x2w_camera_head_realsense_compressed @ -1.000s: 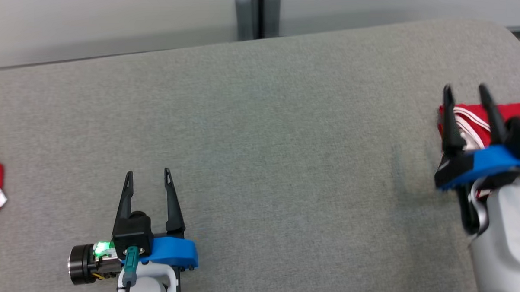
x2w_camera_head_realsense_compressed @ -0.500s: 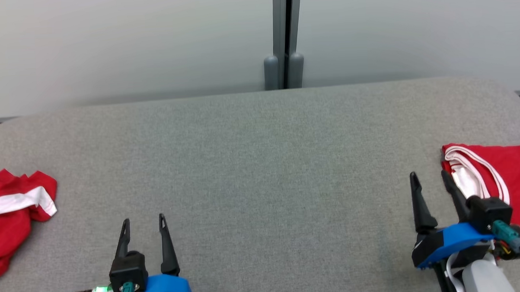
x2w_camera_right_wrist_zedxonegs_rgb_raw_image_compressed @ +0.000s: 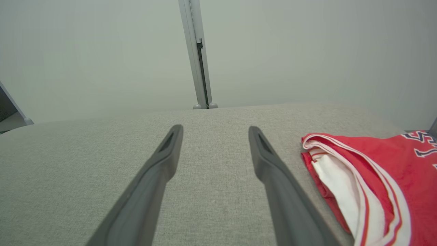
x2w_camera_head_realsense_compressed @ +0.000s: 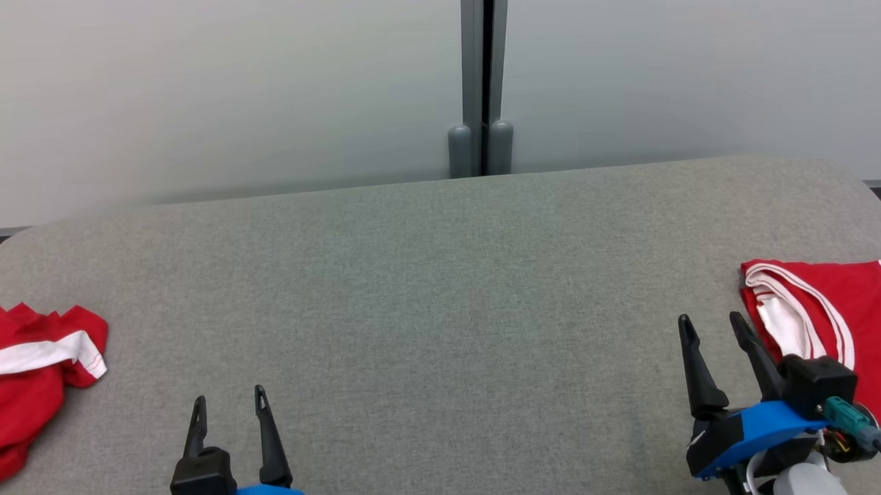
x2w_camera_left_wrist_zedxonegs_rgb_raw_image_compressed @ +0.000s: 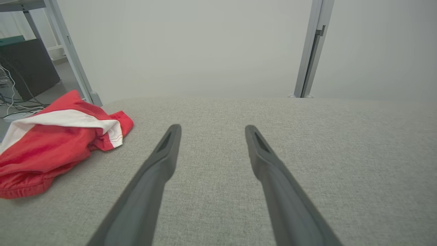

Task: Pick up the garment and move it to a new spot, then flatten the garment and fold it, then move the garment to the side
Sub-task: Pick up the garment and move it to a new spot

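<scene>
At the lower left, the left gripper [x2w_camera_head_realsense_compressed: 229,394] gaped wide, holding nothing, and so did the right gripper [x2w_camera_head_realsense_compressed: 710,316] at the lower right. The folded red jersey with white trim [x2w_camera_head_realsense_compressed: 839,321] lay at the right edge of the grey fabric-covered table [x2w_camera_head_realsense_compressed: 441,277], just beside the right gripper. A crumpled red-and-white garment [x2w_camera_head_realsense_compressed: 20,379] lay at the left edge.

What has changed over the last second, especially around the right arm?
The right gripper has drawn back toward the robot and to its left, off the folded red garment. It is now beside it, fingers apart and empty, and it was already open a second ago. The head camera tilted up, shifting the whole view. Unchanged: the left gripper is open and empty, and the crumpled red garment and the folded one lie where they were.
</scene>
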Motion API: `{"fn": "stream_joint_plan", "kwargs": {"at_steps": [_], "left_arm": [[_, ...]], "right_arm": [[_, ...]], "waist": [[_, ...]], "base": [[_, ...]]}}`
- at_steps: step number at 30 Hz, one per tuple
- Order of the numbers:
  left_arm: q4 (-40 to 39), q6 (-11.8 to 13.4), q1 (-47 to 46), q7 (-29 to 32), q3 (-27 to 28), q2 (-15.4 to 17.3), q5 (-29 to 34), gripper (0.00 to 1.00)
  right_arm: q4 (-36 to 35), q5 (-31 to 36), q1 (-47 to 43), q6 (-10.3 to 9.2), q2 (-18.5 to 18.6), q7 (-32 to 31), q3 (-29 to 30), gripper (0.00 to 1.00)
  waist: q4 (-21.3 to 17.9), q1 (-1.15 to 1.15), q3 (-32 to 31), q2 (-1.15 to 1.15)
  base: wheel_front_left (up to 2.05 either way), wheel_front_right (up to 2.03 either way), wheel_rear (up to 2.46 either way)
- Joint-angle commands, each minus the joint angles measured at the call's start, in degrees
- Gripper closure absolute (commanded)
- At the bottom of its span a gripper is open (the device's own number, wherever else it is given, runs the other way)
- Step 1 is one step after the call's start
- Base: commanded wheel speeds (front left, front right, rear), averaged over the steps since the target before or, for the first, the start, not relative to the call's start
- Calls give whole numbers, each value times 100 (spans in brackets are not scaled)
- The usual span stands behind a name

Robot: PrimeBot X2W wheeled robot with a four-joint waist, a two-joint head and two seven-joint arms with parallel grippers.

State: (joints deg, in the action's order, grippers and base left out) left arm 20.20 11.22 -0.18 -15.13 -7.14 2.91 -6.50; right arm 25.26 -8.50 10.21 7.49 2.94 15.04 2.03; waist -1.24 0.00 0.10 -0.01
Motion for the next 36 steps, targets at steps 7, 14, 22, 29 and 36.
{"fn": "stream_joint_plan", "kwargs": {"at_steps": [7, 14, 22, 29, 36], "left_arm": [[-40, -1, -14, 0, 51, -1, -32, 0], [1, -39, 39, -1, 142, -2, -34, 0], [0, -28, 75, -1, 211, -5, -63, 0], [-55, 44, 98, 0, 250, -5, -164, 0], [-96, 84, 23, -1, 346, -4, -237, 0]], "right_arm": [[18, -88, -118, 1, 2, 19, -153, 0], [16, -210, -130, 1, 0, 19, -360, 0], [8, -289, -31, 1, 6, 19, -552, 0], [32, -246, 76, 1, 10, 19, -748, 0], [36, -213, 174, 1, 11, 19, -889, 0]], "waist": [[472, 0, 62, 1], [1375, 0, 113, 1], [2267, 0, 248, 1], [2801, 0, 371, 1], [2868, 0, 524, 1]], "base": [[0, 0, 0], [0, 0, 0], [0, 0, 0], [0, 0, 0], [0, 0, 0]]}}
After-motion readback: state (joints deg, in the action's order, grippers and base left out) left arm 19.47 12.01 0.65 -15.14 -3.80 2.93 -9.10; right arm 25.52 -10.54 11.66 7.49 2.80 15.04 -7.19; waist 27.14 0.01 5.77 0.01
